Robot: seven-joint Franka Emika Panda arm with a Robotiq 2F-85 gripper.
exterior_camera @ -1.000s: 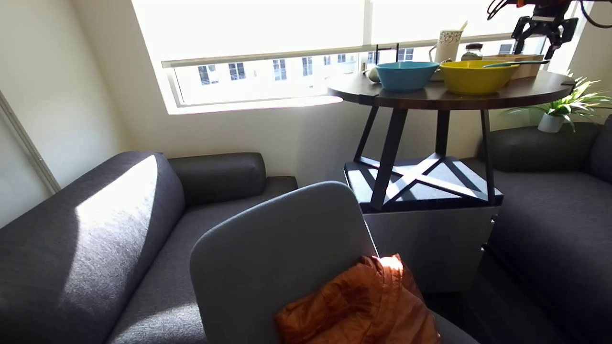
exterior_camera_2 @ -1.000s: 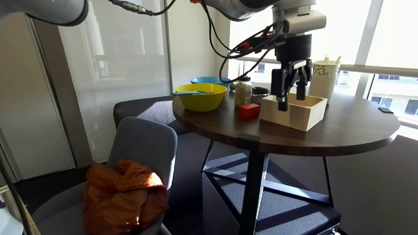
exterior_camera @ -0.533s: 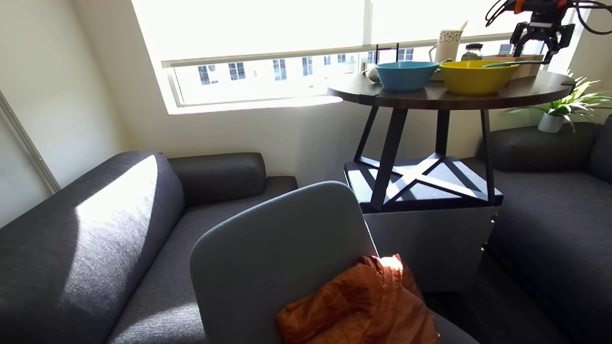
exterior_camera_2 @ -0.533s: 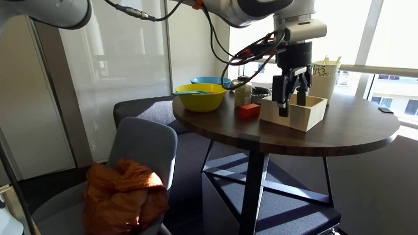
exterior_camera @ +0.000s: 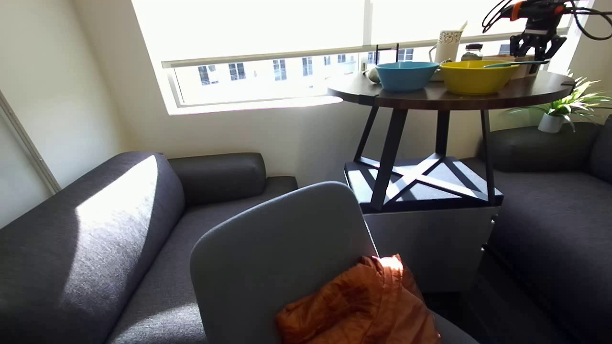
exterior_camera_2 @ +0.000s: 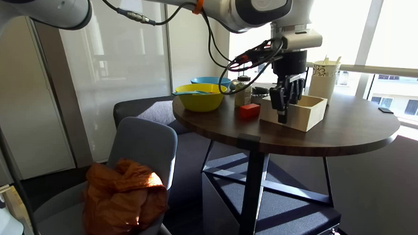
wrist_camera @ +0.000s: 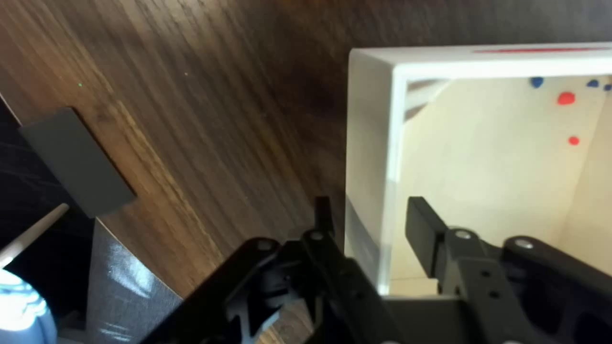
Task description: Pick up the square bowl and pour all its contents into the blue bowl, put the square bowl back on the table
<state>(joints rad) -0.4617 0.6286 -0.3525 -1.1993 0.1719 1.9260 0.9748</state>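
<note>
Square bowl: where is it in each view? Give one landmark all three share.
In an exterior view: the square bowl sits upper right, partly hidden behind the yellow bowl.
In an exterior view: the square bowl is right of centre, on the table.
In the wrist view: the square bowl fills much of the right side, cut off by the frame edge.
Shared landmark: the gripper, at the square bowl in all three.

The window (exterior_camera: 267, 43) glares (washed white) while bright light patches the sofa (exterior_camera: 114, 210).
</note>
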